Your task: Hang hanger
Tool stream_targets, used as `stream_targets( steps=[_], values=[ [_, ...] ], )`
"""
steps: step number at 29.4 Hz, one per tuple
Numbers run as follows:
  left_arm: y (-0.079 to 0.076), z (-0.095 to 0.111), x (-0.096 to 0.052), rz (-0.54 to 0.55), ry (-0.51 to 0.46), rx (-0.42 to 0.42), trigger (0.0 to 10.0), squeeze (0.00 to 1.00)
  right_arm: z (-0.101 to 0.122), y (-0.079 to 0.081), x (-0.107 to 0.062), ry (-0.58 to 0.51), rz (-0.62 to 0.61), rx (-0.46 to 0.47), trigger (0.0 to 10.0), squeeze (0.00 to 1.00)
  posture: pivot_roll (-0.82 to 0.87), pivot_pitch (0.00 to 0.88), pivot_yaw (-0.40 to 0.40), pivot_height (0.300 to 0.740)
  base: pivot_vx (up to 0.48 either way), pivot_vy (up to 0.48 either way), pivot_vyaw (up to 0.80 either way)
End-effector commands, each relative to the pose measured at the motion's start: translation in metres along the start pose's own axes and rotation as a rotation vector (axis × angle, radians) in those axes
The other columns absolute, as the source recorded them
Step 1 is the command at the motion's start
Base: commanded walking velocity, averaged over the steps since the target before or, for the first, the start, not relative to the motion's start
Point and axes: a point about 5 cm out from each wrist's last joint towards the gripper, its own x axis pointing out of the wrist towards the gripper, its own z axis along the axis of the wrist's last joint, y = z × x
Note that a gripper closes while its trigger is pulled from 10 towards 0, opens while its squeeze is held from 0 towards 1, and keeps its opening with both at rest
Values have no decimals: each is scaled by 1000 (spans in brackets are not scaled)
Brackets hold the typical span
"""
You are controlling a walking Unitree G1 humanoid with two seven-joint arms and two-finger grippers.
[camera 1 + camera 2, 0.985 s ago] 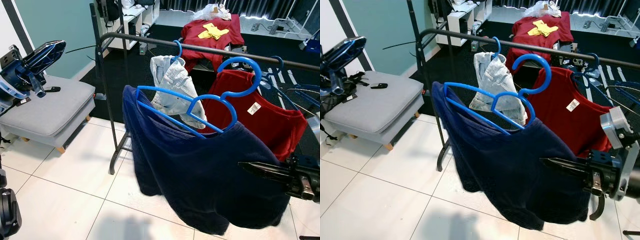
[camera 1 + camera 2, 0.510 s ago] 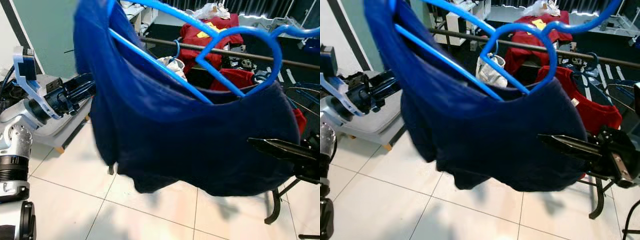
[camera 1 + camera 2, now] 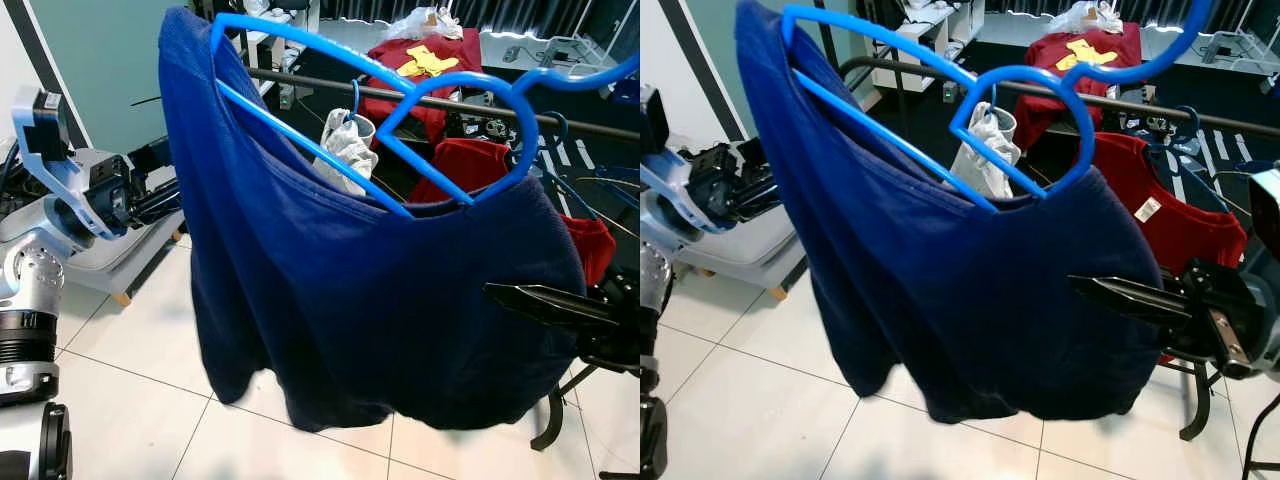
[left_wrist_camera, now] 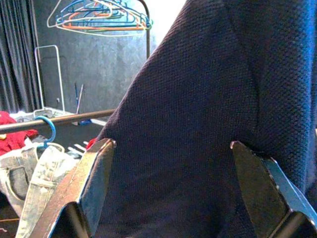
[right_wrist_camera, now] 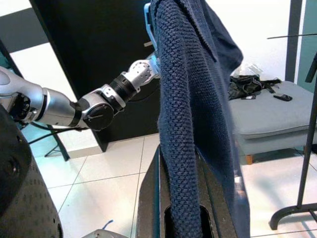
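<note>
Right wrist view has my right pincer (image 5: 185,198) clenched on the soft, floppy shirt (image 3: 380,300); left wrist view has my left pincer (image 4: 171,188) spread around it. Better grip: stiff hanger (image 3: 300,110).

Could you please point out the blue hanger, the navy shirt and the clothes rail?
blue hanger (image 3: 300,111), left eye view, its lower bar.
navy shirt (image 3: 350,300), left eye view, mid-cloth.
clothes rail (image 3: 1160,105), right eye view, bare bar.
</note>
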Motion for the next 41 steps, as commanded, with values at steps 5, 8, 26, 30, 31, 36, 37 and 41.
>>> stream_targets(
  steps=[5, 8, 26, 30, 31, 36, 37, 41],
  values=[
    [-2, 11, -10, -6, 7, 34, 10000, 533, -1, 3, 0, 15, -8, -6, 0, 0, -41, 70, 4, 740, 0, 0, 0],
    [-6, 11, -10, -42, 7, 11, 10000, 0, -2, 3, 1, 18, -10, -5, 0, 0, -41, 70, 4, 740, 0, 0, 0],
    [-20, -19, 8, -70, 12, -77, 10000, 0, -4, 4, 6, 35, 3, -2, 0, 0, -46, 75, 5, 740, 0, 0, 0],
    [-16, -32, 17, 16, 60, -49, 10000, 0, -4, 5, 6, 34, 5, -3, 0, 0, -45, 77, 6, 740, 0, 0, 0],
    [-15, -35, 20, 39, 65, -42, 10000, 0, -4, 5, 6, 35, 5, -3, 0, 0, -44, 77, 6, 740, 0, 0, 0],
    [-15, -36, 22, 62, 52, -45, 10000, 0, -5, 4, 7, 37, 5, -3, 0, 0, -45, 77, 6, 740, 0, 0, 0],
    [-14, -33, 22, 62, 37, -47, 5647, 0, -5, 4, 7, 40, 3, -4, 0, 0, -48, 78, 6, 740, 0, 0, 0],
    [-9, -19, 11, 73, 25, -13, 0, 0, -6, 3, 3, 58, -27, -8, 0, 0, -48, 79, 7, 740, 0, 0, 0]
  ],
)
